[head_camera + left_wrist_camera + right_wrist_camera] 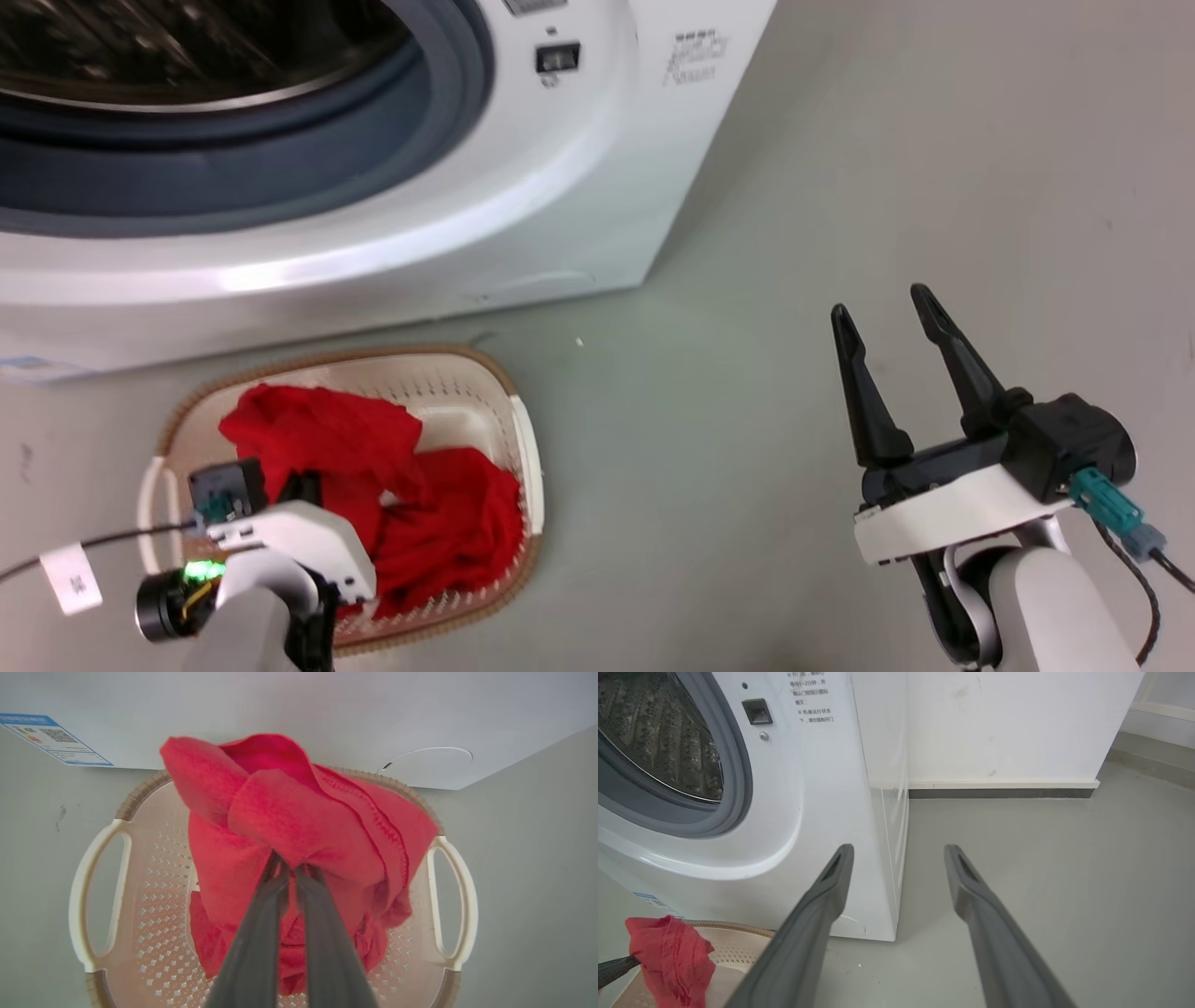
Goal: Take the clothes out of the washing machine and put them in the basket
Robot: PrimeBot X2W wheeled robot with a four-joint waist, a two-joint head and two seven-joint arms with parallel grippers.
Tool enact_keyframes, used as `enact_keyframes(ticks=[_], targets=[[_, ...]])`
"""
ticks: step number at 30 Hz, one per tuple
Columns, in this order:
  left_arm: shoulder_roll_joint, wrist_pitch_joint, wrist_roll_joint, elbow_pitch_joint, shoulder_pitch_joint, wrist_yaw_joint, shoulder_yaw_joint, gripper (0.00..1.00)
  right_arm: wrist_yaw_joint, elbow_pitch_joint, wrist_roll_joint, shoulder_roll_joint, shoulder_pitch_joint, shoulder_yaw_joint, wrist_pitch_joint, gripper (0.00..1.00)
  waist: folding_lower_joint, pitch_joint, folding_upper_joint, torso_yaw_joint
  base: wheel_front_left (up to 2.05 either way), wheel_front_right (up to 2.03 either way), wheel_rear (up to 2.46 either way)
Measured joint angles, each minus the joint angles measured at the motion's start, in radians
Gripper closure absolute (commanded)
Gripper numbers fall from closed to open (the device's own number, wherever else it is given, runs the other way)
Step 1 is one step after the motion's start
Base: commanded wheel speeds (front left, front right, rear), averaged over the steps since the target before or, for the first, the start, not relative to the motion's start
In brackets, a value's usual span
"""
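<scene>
Left hand (292, 864), fingers nearly together, pinching a fold of the red clothes (303, 826) over the basket (449, 896); the remaining fabric lies inside it. The basket stands on the grey floor (794, 187), just before the washing machine (523, 187). Right hand (879, 302) wide open and holding nothing, above bare floor to the machine's right. A blue-edged sticker (51, 739) with a QR code sits low on the machine front. Chinese print (812, 700) lies beside the door latch (757, 711), too small to read. A white cable tag (73, 579) carries illegible marks.
</scene>
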Motion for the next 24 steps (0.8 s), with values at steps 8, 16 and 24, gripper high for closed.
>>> enact_keyframes(ticks=[8, 16, 24], targets=[[0.020, 0.007, -0.009, 0.193, -0.133, -0.009, 0.002, 1.00, 0.000, 0.019, 0.018, 0.000, -0.065, 0.034, -0.031, 0.00, 0.0001, 0.140, 0.0000, -0.053, 0.00, 0.00, 0.00], [0.022, 0.000, -0.012, 0.326, -0.201, -0.012, -0.002, 1.00, 0.000, 0.040, 0.031, 0.000, -0.094, 0.041, -0.057, 0.00, 0.0001, 0.240, 0.0000, -0.100, 0.00, 0.00, 0.00], [0.017, 0.024, -0.029, 0.395, -0.223, -0.026, -0.006, 0.26, 0.000, 0.056, 0.031, 0.000, -0.116, 0.042, -0.066, 0.00, 0.0001, 0.265, 0.0000, -0.108, 0.00, 0.00, 0.00]])
